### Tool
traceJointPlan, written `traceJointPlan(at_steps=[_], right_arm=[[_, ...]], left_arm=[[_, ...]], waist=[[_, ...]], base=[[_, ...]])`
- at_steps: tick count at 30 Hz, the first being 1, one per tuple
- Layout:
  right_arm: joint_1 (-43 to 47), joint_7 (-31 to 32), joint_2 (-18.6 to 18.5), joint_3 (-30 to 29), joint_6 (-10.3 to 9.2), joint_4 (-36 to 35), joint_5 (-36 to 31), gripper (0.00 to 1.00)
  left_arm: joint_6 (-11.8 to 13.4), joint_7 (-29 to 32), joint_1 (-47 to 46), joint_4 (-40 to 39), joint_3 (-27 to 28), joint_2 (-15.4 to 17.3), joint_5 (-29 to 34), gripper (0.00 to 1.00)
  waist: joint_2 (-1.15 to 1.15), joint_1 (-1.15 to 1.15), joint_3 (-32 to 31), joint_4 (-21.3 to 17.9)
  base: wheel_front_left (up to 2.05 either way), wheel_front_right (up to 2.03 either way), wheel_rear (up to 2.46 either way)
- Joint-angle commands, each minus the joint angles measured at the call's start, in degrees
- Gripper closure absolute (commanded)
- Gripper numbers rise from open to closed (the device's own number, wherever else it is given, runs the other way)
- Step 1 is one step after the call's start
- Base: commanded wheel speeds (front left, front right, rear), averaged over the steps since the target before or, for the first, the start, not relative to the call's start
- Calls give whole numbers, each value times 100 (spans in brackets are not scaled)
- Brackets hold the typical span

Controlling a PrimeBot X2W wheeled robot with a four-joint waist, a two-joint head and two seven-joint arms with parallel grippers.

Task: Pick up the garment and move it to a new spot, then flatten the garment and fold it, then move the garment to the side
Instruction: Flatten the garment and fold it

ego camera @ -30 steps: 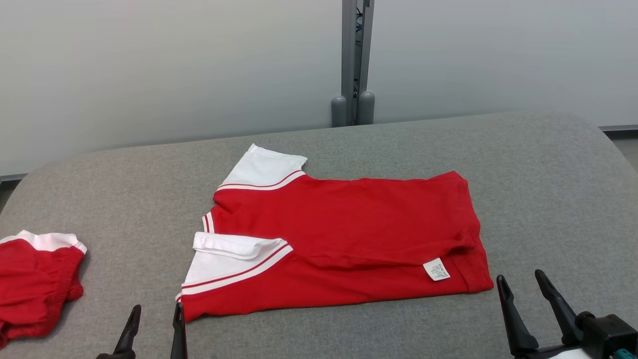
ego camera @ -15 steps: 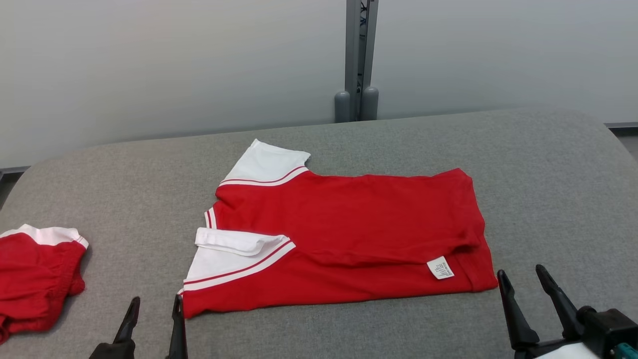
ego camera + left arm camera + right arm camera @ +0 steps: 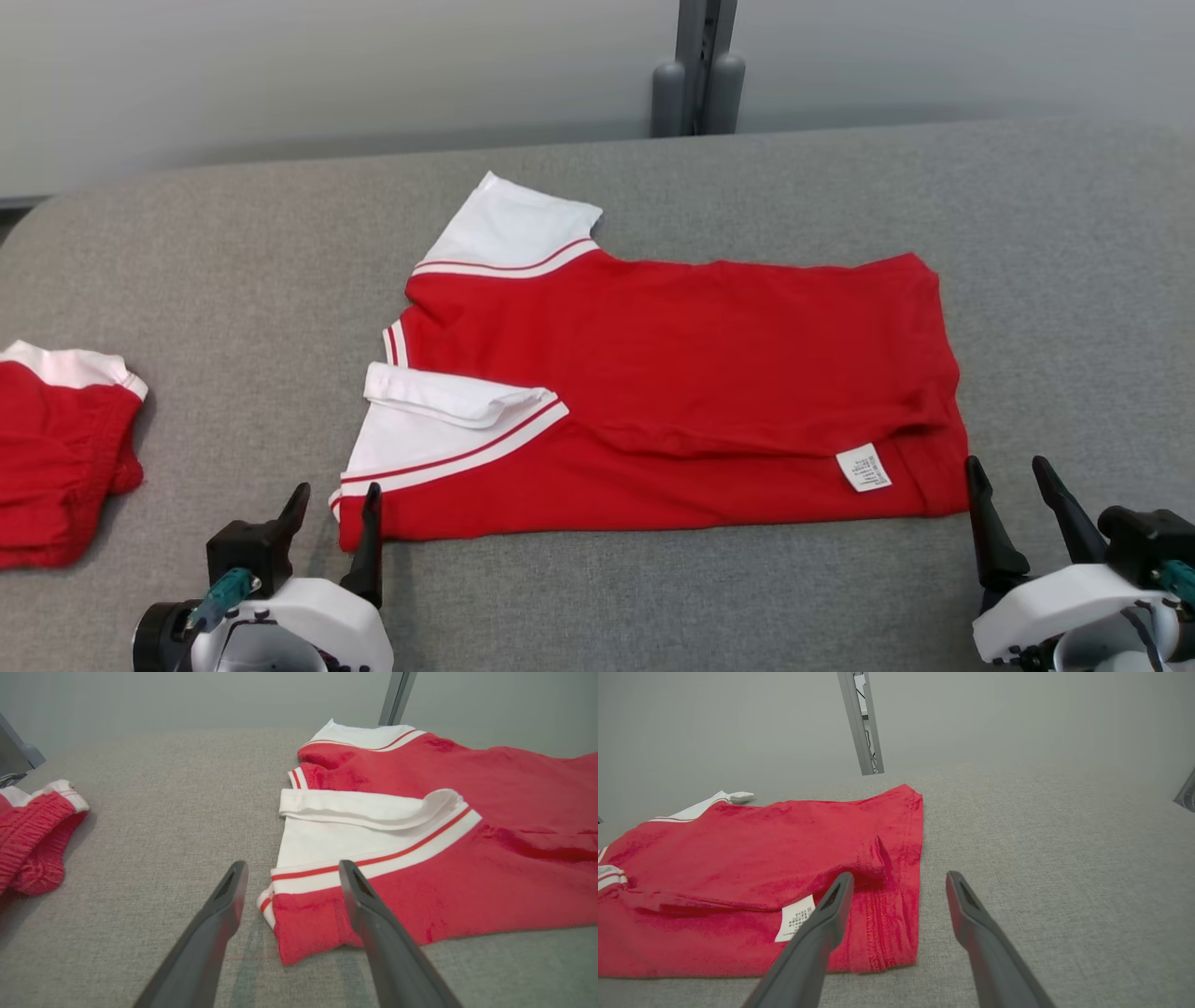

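The garment [image 3: 672, 373] is a red shirt with white sleeves, lying partly folded on the grey table [image 3: 1074, 280], sleeves to the left, hem to the right. A white care label [image 3: 864, 467] shows near the hem. My left gripper [image 3: 336, 509] stands open just short of the shirt's near left corner [image 3: 289, 933]; in the left wrist view its fingers [image 3: 359, 896] straddle that corner. My right gripper [image 3: 1013, 485] is open beside the near right hem corner [image 3: 896, 952], one finger [image 3: 836, 900] over the red cloth.
A second red garment [image 3: 51, 448] with a white band lies bunched at the table's left edge. A grey post [image 3: 700, 75] stands behind the table against a pale wall. Bare grey table [image 3: 1064, 858] stretches to the right of the shirt.
The head camera has tilted down, so the shirt sits higher in the picture. Both grippers have come forward, closer to the shirt's near corners, still open.
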Motion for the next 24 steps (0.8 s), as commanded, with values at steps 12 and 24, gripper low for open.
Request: traceJointPlan(at_steps=[12,24], right_arm=[[-772,-123,-29,563,3,1750,495,0],[-792,-202,-156,1091,1,2135,1142,100]], left_arm=[[-502,204,-631,1333,-69,-292,-517,0],[-512,-38,-575,1492,-103,-223,-517,100]], waist=[[0,0,418,140],[0,0,186,144]], base=[[0,0,0],[0,0,0]])
